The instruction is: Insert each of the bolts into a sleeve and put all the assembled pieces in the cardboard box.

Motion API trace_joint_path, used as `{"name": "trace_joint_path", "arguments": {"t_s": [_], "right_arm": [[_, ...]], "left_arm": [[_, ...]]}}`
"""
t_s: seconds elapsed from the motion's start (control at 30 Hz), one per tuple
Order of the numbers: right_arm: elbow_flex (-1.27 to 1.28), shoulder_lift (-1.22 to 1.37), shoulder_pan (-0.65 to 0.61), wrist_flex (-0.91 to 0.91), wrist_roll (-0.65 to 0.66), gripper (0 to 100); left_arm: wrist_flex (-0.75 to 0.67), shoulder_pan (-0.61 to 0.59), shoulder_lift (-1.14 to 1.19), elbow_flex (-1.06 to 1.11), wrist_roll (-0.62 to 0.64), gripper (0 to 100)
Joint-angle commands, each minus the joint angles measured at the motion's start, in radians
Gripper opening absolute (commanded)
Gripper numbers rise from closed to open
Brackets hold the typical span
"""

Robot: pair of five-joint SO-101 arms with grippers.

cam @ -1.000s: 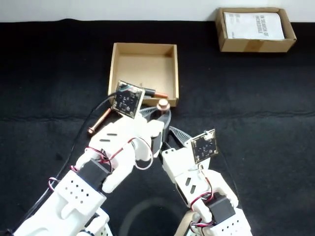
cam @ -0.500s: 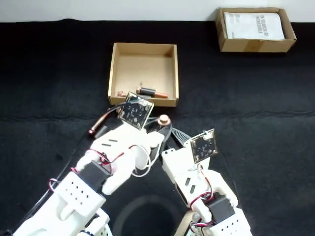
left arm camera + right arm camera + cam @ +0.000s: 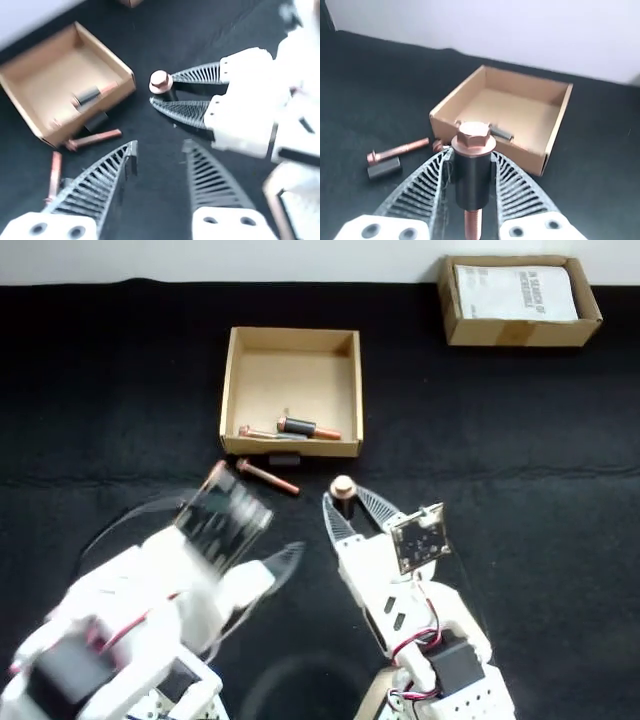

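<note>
The left gripper point(image 3: 160, 146) hangs wide open and empty above the bare black desk. Beyond it, a loose bolt point(image 3: 268, 477) and a black sleeve point(image 3: 283, 459) lie just beside the front wall of the cardboard box point(image 3: 290, 332). The right gripper point(image 3: 471, 156) is clamped on an upright sleeved bolt point(image 3: 472, 175) near the box's front right corner, with open desk to its right.

print on the paper sheet point(image 3: 517, 292) is too small to read

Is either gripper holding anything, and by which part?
The right gripper holds a sleeve with a bolt through it, upright, clamped on the sleeve's sides. The left gripper is open and empty.
</note>
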Motion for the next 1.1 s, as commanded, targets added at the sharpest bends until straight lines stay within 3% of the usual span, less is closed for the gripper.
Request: {"name": "trace_joint_path", "arguments": {"t_s": [0.0,0.2,0.43,0.77,1.07], "right_arm": [[-0.166,0.153,0.015,-0.041,0.029,0.8],[-0.426,0.527,0.01,-0.117,0.089,0.8],[-0.757,0.934,-0.005,-0.142,0.281,0.8],[-1.225,1.563,0.024,-0.147,0.655,0.8],[-1.669,2.043,0.085,-0.145,0.818,0.8]], "left_arm": [[0.044,-0.018,-0.127,-0.041,-0.094,0],[0.038,-0.208,-0.355,0.091,-0.114,1],[0.032,-0.598,-0.453,0.298,-0.107,1],[-0.368,-1.087,-0.46,0.567,-0.107,1],[-0.436,-1.34,-0.46,0.69,-0.107,1]]}}
